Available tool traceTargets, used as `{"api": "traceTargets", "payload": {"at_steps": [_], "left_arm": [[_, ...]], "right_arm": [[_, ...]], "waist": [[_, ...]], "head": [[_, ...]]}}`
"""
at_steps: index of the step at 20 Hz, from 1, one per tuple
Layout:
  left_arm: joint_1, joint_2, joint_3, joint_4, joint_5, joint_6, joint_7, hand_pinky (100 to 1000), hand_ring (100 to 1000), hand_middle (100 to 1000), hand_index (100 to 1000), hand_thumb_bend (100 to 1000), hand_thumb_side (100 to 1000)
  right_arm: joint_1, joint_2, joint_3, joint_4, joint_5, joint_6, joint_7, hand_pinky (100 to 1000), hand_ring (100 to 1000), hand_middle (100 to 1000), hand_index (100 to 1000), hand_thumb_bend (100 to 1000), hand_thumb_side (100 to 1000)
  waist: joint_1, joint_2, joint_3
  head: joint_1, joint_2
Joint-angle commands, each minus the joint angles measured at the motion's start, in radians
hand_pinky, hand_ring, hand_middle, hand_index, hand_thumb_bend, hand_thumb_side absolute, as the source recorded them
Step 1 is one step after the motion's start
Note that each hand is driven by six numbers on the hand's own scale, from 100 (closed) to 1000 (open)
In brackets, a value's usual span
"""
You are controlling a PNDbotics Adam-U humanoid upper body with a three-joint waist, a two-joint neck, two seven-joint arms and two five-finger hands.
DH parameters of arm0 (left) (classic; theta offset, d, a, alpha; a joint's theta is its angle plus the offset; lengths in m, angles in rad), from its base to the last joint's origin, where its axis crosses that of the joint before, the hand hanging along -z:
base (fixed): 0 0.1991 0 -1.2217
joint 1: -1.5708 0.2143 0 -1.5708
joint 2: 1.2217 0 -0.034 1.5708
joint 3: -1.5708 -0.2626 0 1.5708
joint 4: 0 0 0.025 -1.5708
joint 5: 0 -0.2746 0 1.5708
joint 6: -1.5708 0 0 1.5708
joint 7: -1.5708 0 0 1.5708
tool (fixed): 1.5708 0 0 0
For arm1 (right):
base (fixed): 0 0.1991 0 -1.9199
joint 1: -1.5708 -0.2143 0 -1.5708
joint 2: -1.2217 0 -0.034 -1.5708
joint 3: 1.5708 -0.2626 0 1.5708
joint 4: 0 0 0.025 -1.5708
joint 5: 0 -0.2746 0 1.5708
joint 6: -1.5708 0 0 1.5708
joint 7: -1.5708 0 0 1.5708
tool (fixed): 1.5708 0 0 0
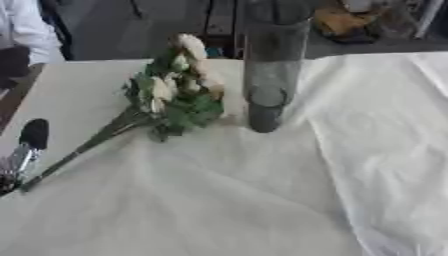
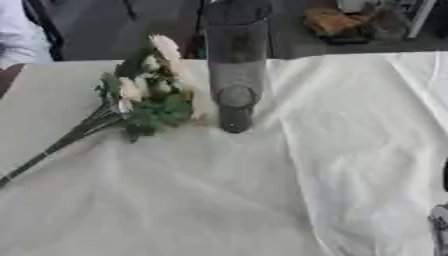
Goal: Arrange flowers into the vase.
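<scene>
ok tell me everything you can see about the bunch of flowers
The bunch of flowers lies flat on the white cloth, not yet in the vase. It has cream-white blooms, a large open one at the far end, and dark green leaves. Its long stems run down toward the near left, ending close to the left hand, which shows at the left edge; contact there is unclear. The head lies just left of the tall dark vase, which stands upright.
</scene>
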Motion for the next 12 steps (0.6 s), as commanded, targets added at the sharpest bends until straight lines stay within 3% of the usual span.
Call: {"api": "traceTargets", "payload": {"at_steps": [1,2,8,12], "left_arm": [[-0.018,0.093,0.02,-0.016,0.007,0.049,-0.047,792,870,949,1000,209,750],[-0.021,0.109,0.014,-0.016,0.003,0.065,-0.062,793,872,949,1000,210,837],[-0.051,0.184,-0.026,-0.016,-0.024,0.158,-0.155,789,875,943,1000,223,836],[-0.088,0.222,-0.069,-0.016,-0.035,0.22,-0.217,790,883,946,1000,282,861]], "right_arm": [[-0.003,-0.019,-0.002,-0.016,0.01,-0.005,0.003,827,848,664,917,100,1000],[-0.002,-0.019,-0.001,-0.016,0.011,-0.005,0.005,828,848,664,917,100,1000],[0.0,-0.021,0.005,-0.016,0.013,-0.007,0.012,828,848,663,918,100,1000],[0.0,-0.023,0.01,-0.016,0.011,-0.007,0.017,829,849,663,918,100,1000]], "waist": [[0.001,-0.017,-0.001],[0.001,-0.016,-0.001],[0.003,-0.012,-0.007],[0.004,-0.012,-0.013]], "head": [[0.01,0.005],[0.013,0.003],[0.017,-0.003],[0.021,-0.006]]}}
